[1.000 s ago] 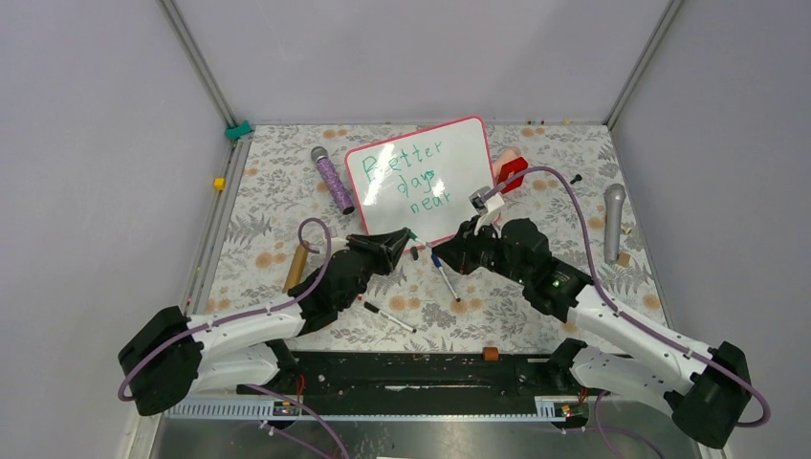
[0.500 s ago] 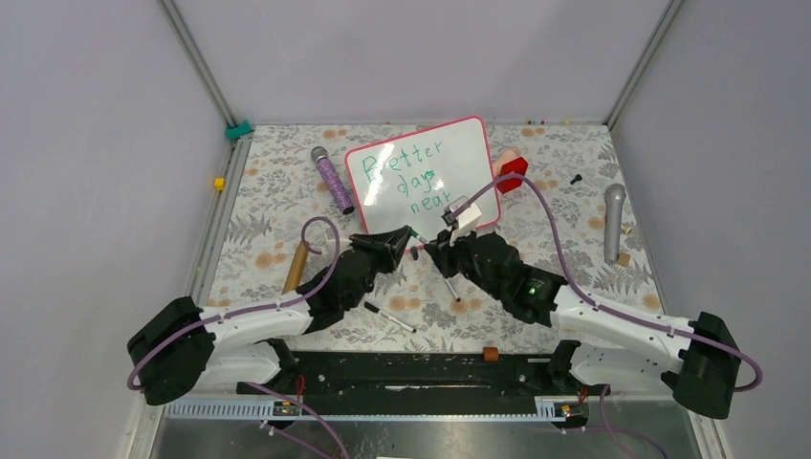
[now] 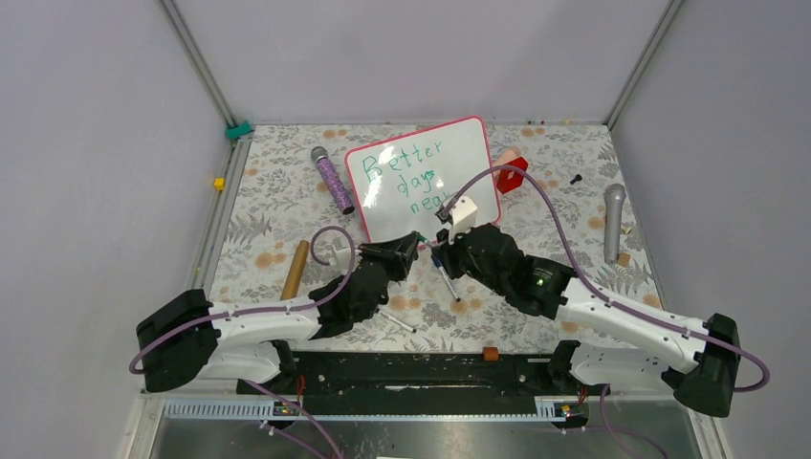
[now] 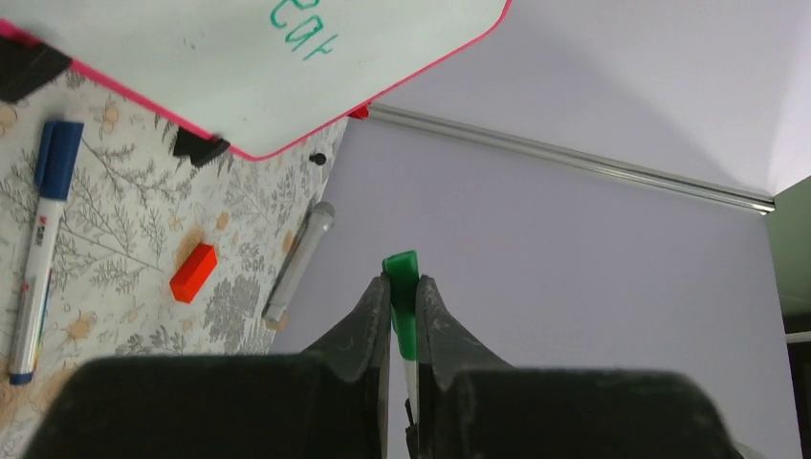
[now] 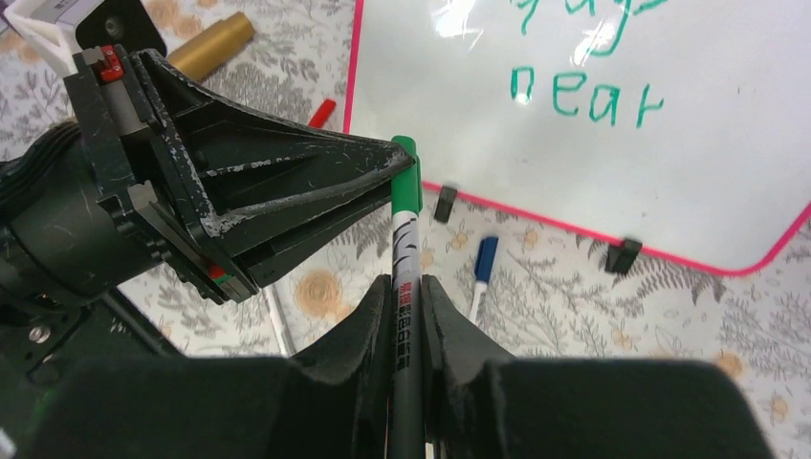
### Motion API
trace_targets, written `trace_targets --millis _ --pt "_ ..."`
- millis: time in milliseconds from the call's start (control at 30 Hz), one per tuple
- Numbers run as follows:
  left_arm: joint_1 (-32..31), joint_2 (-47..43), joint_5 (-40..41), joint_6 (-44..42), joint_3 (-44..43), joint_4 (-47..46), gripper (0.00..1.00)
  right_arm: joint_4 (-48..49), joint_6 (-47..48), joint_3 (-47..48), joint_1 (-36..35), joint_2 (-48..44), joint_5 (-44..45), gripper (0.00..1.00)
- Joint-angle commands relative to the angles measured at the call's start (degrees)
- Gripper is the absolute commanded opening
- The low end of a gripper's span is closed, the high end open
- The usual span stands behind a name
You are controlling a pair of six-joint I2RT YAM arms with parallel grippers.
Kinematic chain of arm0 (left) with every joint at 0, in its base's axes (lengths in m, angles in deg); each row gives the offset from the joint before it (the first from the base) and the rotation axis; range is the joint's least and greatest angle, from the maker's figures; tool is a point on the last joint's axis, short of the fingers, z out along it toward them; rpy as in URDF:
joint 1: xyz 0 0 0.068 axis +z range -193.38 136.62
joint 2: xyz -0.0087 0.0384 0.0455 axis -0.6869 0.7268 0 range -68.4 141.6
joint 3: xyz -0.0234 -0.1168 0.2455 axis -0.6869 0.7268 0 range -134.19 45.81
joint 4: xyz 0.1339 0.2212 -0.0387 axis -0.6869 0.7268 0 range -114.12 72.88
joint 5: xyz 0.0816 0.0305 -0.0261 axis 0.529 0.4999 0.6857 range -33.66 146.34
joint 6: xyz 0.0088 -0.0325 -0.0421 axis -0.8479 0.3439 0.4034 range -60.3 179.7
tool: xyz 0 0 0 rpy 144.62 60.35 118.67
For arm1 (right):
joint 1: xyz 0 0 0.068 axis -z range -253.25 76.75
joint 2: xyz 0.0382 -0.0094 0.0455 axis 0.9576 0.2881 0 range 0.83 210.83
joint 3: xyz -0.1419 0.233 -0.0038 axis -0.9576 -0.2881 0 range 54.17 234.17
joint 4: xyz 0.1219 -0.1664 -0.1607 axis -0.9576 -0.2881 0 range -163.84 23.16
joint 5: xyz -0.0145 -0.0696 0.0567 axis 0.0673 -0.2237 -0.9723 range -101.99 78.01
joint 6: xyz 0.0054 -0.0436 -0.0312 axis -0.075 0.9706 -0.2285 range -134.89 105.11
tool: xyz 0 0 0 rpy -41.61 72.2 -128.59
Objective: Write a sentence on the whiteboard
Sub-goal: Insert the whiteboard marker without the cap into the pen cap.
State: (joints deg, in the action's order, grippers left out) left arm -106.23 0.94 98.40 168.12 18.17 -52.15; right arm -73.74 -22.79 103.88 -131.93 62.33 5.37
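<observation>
Whiteboard (image 3: pixel 426 182) upper centre of frame, upright on table (image 3: pixel 268 191), sentence (image 3: pixel 414 178) "Better days near" in green. L fingers (image 4: pixel 368 323) pinch green cap (image 4: pixel 402 273); R fingers (image 5: pixel 368 330) pinch marker (image 5: pixel 404 251), both below the board. Blue pen (image 5: pixel 483 263) lies nearby.
</observation>
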Motion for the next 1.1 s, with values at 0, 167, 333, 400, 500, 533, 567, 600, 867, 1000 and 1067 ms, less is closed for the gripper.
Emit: trace_targets --millis 0,167,333,400,500,533,567,600,867,1000,1067 --pt "-5.8 1.4 -12.3 2.1 -2.2 -5.2 0.0 -10.3 -2.4 4.6 0.5 -2.3 2.7 0.0" --pt "-8.4 9.4 -15.0 6.2 -1.4 -17.4 0.0 -18.2 -3.0 5.2 0.5 -1.6 2.5 0.0" --pt "-11.5 13.5 -14.4 10.0 0.2 -18.5 0.0 -30.9 -6.4 8.5 0.5 -2.3 -0.9 0.0" --pt "-12.6 15.5 -13.9 11.5 0.5 -18.9 0.0 -35.4 -7.6 9.8 0.5 -2.0 -1.7 0.0" --pt "-13.7 18.7 -14.8 12.6 -0.3 -20.7 0.0 -41.4 -8.2 11.6 0.5 0.2 -2.6 0.0" --pt "-14.0 19.9 -15.4 13.1 -0.6 -21.7 0.01 -42.6 -8.4 11.7 0.5 0.8 -2.8 0.0" --pt "-14.2 21.4 -16.1 13.4 -1.0 -23.0 0.02 -43.5 -8.6 11.6 0.5 1.2 -2.9 0.0" --pt "-14.4 22.9 -17.2 14.1 -1.2 -24.7 0.03 -44.1 -9.0 11.5 0.5 1.5 -3.1 0.0" --pt "-16.2 34.5 -16.8 17.2 -0.9 -38.6 0.2 -48.1 -10.1 13.5 1.1 7.2 -2.7 0.0" --pt "-16.2 34.2 -16.5 16.3 -0.1 -37.7 0.36 -48.7 -9.5 14.3 3.1 10.6 -8.0 0.0" --pt "-16.2 33.4 -15.7 16.3 1.2 -37.6 0.46 -48.8 -9.0 14.5 3.8 11.7 -9.6 0.0"
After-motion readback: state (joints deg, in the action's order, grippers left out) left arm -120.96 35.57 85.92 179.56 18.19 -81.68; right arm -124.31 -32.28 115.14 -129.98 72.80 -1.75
